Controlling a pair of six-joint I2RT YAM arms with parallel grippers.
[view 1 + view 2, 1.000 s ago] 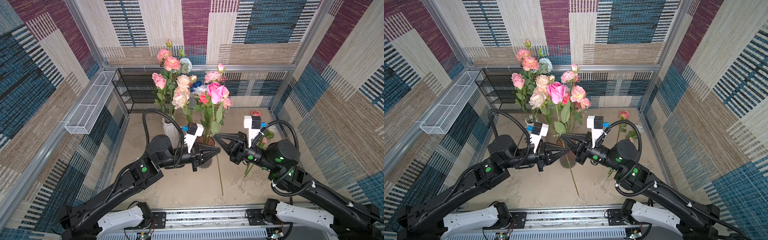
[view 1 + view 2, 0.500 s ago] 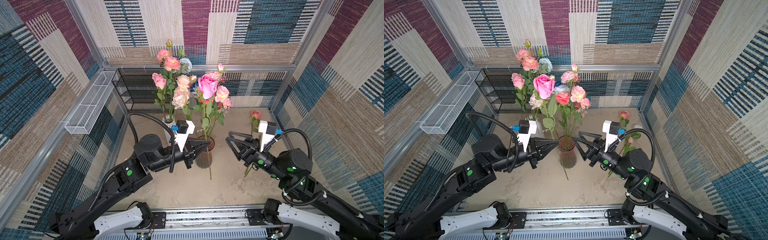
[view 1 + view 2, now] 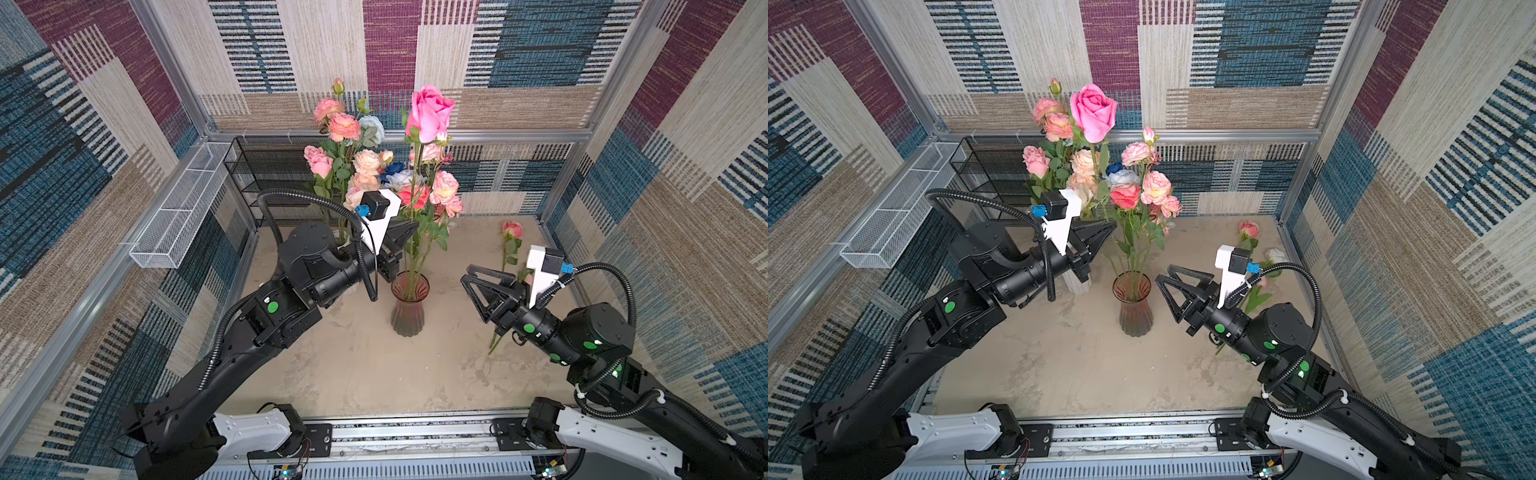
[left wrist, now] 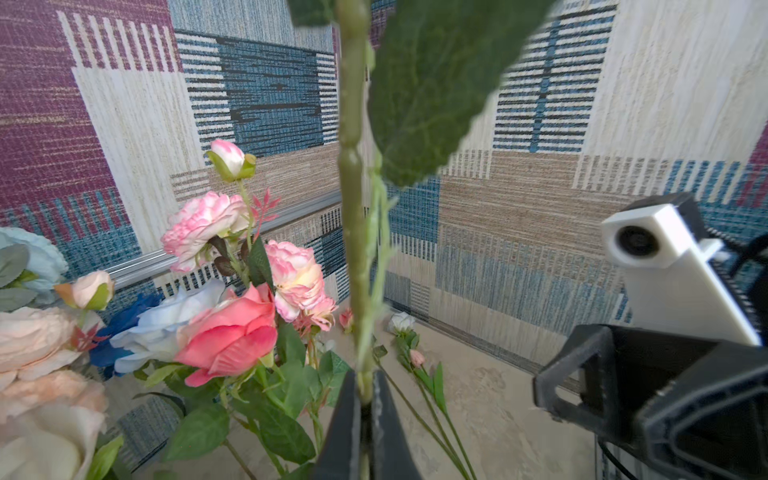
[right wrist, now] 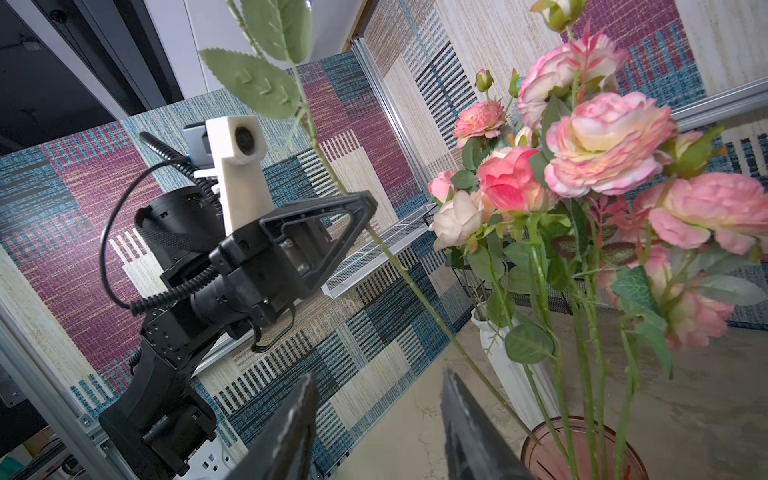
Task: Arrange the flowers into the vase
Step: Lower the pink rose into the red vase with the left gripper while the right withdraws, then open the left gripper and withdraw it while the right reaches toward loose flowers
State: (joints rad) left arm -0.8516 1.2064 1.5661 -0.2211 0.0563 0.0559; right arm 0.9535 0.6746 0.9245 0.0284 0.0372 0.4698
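My left gripper (image 3: 415, 225) (image 3: 1112, 224) (image 4: 365, 395) is shut on the green stem of a large pink rose (image 3: 430, 110) (image 3: 1094, 110), held upright. In the right wrist view that stem (image 5: 419, 291) slants down from the left gripper (image 5: 370, 203) to the rim of the brown glass vase (image 3: 409, 309) (image 3: 1134, 309) (image 5: 536, 453); whether its end is inside is unclear. Several pink and blue flowers (image 3: 442, 189) (image 4: 232, 332) stand in this vase. My right gripper (image 3: 465, 277) (image 3: 1165, 274) (image 5: 380, 376) is open and empty, just right of the vase.
A white vase (image 3: 1077, 284) (image 5: 511, 374) with more roses (image 3: 345, 124) stands behind the left arm. Loose flowers (image 3: 512, 229) (image 3: 1276, 254) lie on the floor at the right wall. A black wire rack (image 3: 266, 174) and a white mesh basket (image 3: 178, 208) sit at the back left.
The right gripper let go of the pink rose's stem, opened and drew back to the right. The left gripper lifted the rose and brought its stem upright over the brown vase.
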